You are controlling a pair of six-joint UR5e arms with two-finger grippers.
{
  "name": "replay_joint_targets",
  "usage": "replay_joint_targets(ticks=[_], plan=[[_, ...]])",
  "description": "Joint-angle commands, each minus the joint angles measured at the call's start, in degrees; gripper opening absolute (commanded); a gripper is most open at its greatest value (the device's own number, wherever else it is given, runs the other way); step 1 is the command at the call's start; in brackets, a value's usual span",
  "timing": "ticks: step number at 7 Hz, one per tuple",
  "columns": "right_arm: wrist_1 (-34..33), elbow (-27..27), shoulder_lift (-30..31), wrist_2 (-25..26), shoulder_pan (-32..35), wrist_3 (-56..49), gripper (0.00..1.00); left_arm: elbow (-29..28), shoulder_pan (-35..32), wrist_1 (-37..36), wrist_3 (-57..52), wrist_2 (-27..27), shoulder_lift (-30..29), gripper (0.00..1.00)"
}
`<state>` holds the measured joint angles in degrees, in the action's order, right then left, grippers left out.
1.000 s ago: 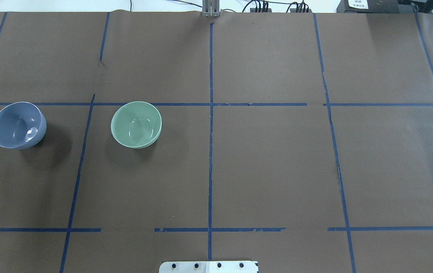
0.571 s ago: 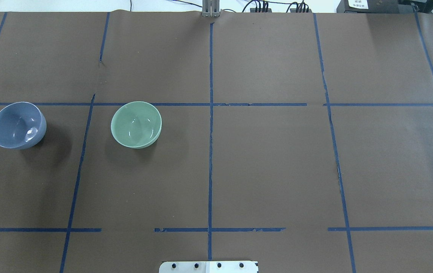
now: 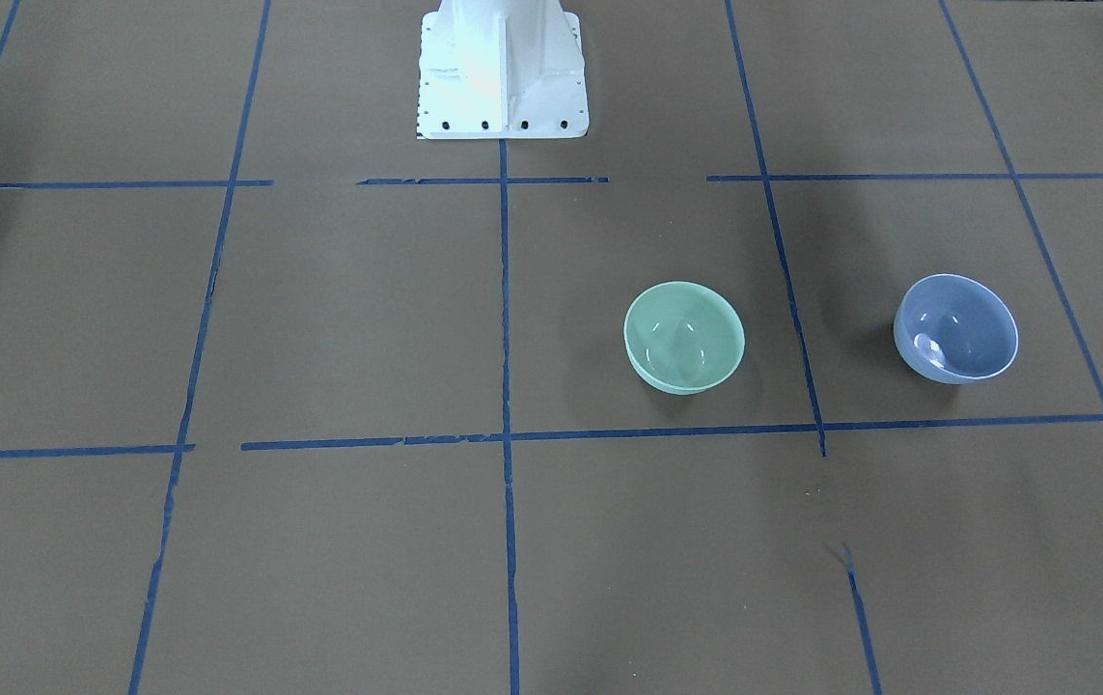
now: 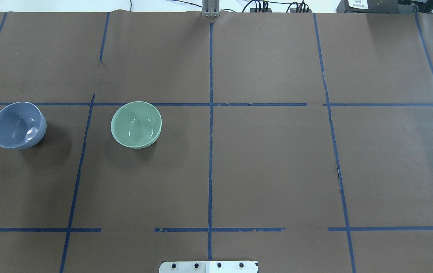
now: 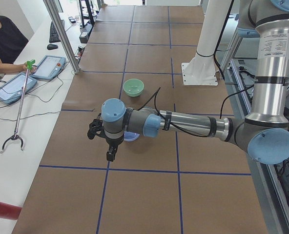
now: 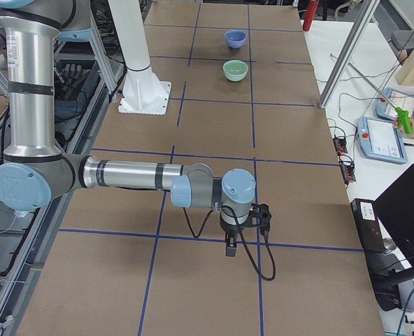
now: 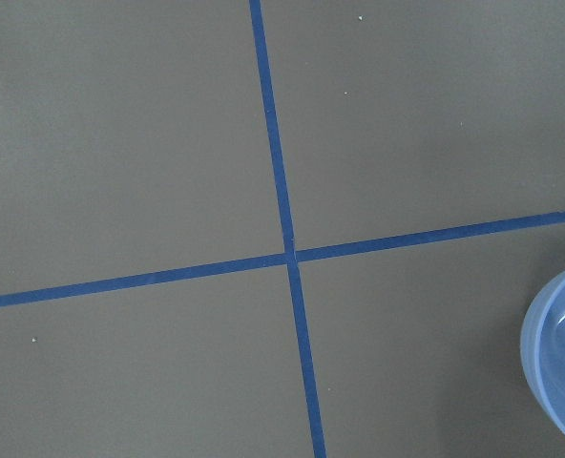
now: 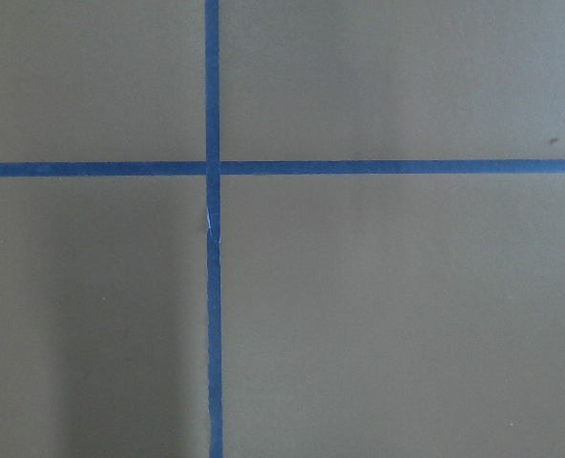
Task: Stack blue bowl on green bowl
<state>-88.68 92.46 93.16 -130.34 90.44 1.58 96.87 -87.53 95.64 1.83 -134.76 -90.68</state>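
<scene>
The blue bowl (image 4: 18,125) stands upright at the table's left side; it also shows in the front view (image 3: 956,328) and at the edge of the left wrist view (image 7: 559,382). The green bowl (image 4: 136,124) stands upright to its right, apart from it, and shows in the front view (image 3: 684,336). Both bowls are empty. My left gripper (image 5: 110,156) hangs above the table near the blue bowl (image 5: 132,137), which my arm partly hides. My right gripper (image 6: 229,246) hangs far from both bowls. I cannot tell whether either is open or shut.
The white robot base (image 3: 503,68) stands at the table's near edge. Blue tape lines (image 4: 210,151) divide the brown table cover. A metal post (image 5: 61,34), tablets (image 5: 49,67) and a seated operator (image 5: 3,39) are along the far side.
</scene>
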Motion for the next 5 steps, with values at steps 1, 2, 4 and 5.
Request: replay_joint_targets(ticks=[1,2,4,5], plan=[[0.00,0.00,0.00,0.00,0.00,0.00,1.00,1.74,8.21,8.88,16.96,-0.24,1.46,1.00],[0.00,0.00,0.00,0.00,0.00,0.00,1.00,1.05,12.09,19.13,25.24,-0.15,4.43,1.00],[0.00,0.00,0.00,0.00,0.00,0.00,1.00,-1.93,19.46,28.79,36.10,5.18,4.90,1.00],[0.00,0.00,0.00,0.00,0.00,0.00,1.00,-3.51,22.73,29.60,37.61,7.12,4.29,1.00]])
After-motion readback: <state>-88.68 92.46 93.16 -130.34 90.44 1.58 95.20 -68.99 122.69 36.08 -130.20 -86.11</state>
